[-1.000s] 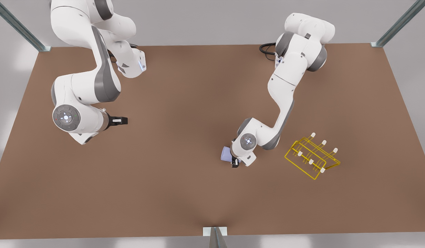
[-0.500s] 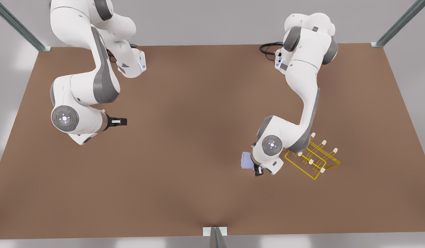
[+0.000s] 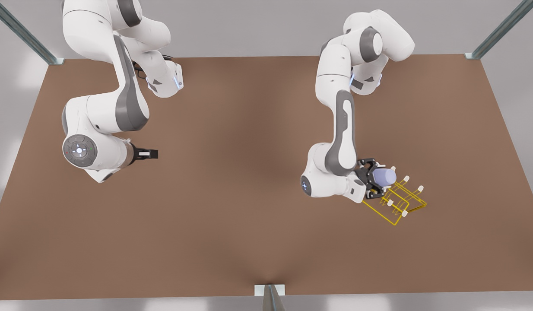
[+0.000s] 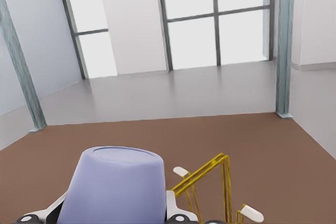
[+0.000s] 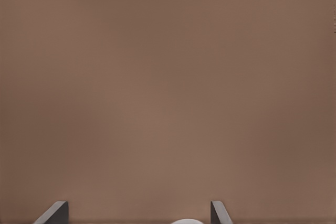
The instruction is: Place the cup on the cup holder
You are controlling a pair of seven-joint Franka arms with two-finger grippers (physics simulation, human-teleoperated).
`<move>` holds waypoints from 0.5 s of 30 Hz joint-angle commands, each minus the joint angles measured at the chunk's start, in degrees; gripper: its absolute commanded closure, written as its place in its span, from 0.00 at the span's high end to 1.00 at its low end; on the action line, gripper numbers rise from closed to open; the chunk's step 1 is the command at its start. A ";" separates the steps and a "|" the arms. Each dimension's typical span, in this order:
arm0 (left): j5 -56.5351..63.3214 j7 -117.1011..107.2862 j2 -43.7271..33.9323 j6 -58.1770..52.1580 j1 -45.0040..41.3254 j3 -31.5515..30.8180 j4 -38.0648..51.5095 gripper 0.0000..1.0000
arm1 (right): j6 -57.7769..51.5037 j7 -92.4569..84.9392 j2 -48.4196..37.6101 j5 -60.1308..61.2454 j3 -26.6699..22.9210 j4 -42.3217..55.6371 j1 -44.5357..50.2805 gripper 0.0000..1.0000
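The lavender cup (image 3: pixel 384 176) is upside down in my left gripper (image 3: pixel 374 179), which is shut on it, held over the end of the yellow wire cup holder (image 3: pixel 396 201) nearest the arm. From the left wrist, the cup (image 4: pixel 113 187) sits between the fingers, and the cup holder's yellow wires (image 4: pixel 210 174) and white-capped pegs lie just beyond it. My right gripper (image 3: pixel 152 152) waits at the front view's left, above bare table. Its fingers (image 5: pixel 55 214) are open with nothing between them.
The brown table (image 3: pixel 232 224) stretches wide around the rack. Metal frame posts (image 3: pixel 499 30) stand at the back corners, and a bracket (image 3: pixel 269 291) sits at the middle of the front edge. The left arm's elbow and forearm (image 3: pixel 340 129) rise just behind the rack.
My left arm swung the cup toward the front view's right and turned its wrist, so the cup went from beside the rack to over it. The right arm barely moved.
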 commanded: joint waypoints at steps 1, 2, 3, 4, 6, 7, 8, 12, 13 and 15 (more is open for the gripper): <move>2.44 3.61 1.27 0.66 0.24 0.01 -0.10 0.73 | 0.02 0.08 -0.06 0.04 -0.02 0.02 0.01 1.00; 2.35 0.10 1.98 2.25 0.41 0.01 -0.10 0.73 | 0.02 0.08 -0.06 0.04 -0.02 0.02 0.01 1.00; 2.26 -3.94 2.68 4.09 0.41 -0.08 -0.10 0.73 | 0.02 0.08 -0.06 0.04 -0.02 0.02 0.01 1.00; 2.35 -8.17 3.12 5.32 0.94 -0.34 -0.10 0.73 | 0.02 0.08 -0.06 0.04 -0.02 0.02 0.01 1.00; 2.26 -10.81 3.65 6.91 1.03 -0.34 -0.10 0.73 | 0.63 0.08 0.02 0.04 -0.02 0.02 0.01 1.00; 2.35 -11.52 3.91 7.35 1.55 -0.34 -0.10 0.73 | 0.63 0.08 -0.06 0.04 -0.02 0.02 0.01 1.00; 2.26 -11.60 3.91 7.61 1.82 -0.34 0.08 0.73 | 0.63 0.08 0.02 0.04 -0.02 0.02 0.01 1.00; 2.26 -11.78 4.79 9.90 2.52 -0.17 0.43 0.74 | 0.72 -0.01 0.20 0.04 -0.11 0.02 0.01 1.00; 2.26 -11.60 5.32 10.25 3.05 -0.17 1.14 0.74 | 0.72 0.08 0.20 0.04 -0.11 0.02 0.01 1.00; 4.37 -11.16 6.55 10.25 3.22 -0.08 1.14 0.74 | 1.07 -0.01 0.20 0.04 -0.11 0.02 0.01 1.00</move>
